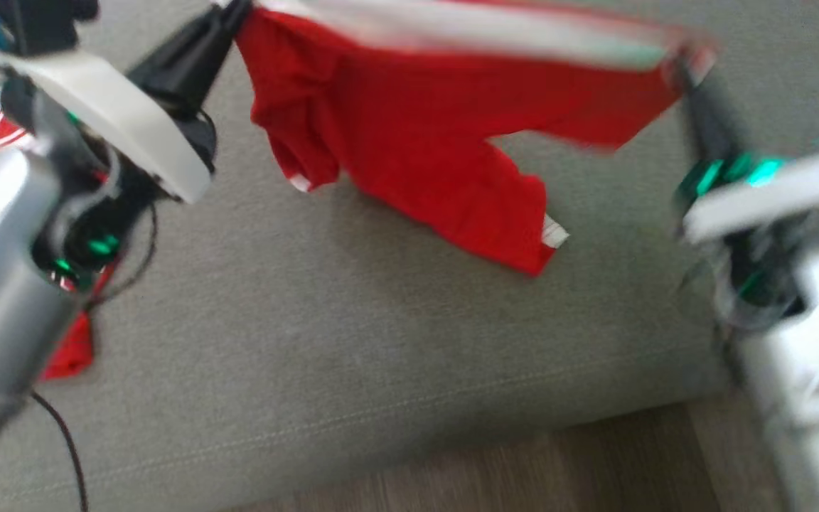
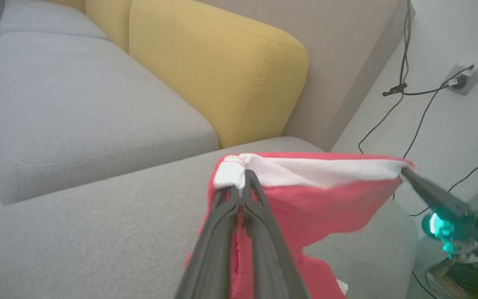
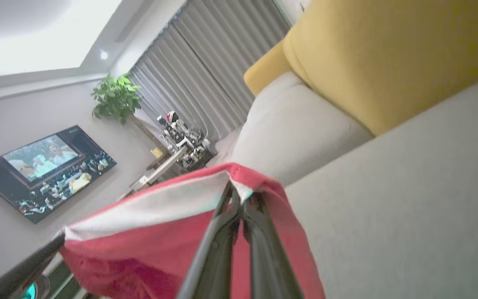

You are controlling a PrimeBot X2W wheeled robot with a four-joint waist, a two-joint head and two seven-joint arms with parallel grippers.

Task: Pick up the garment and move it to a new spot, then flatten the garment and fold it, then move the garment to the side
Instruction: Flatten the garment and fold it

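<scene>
A red garment (image 1: 416, 135) with a white band (image 1: 466, 28) along its top edge hangs stretched between my two grippers, above a grey sofa seat (image 1: 381, 341). My left gripper (image 1: 233, 13) is shut on the band's left corner, seen close up in the left wrist view (image 2: 243, 177). At the band's other corner my right gripper (image 1: 678, 62) is shut on the cloth, blurred in the head view and clear in the right wrist view (image 3: 240, 196). The garment's lower parts (image 1: 509, 227) droop onto the seat.
Another red and white cloth (image 1: 68, 352) lies on the seat by my left arm. Yellow back cushions (image 2: 218, 66) stand behind the seat. Wooden floor (image 1: 559, 469) begins at the seat's front edge. Cables (image 2: 405, 87) hang down the wall beside the sofa.
</scene>
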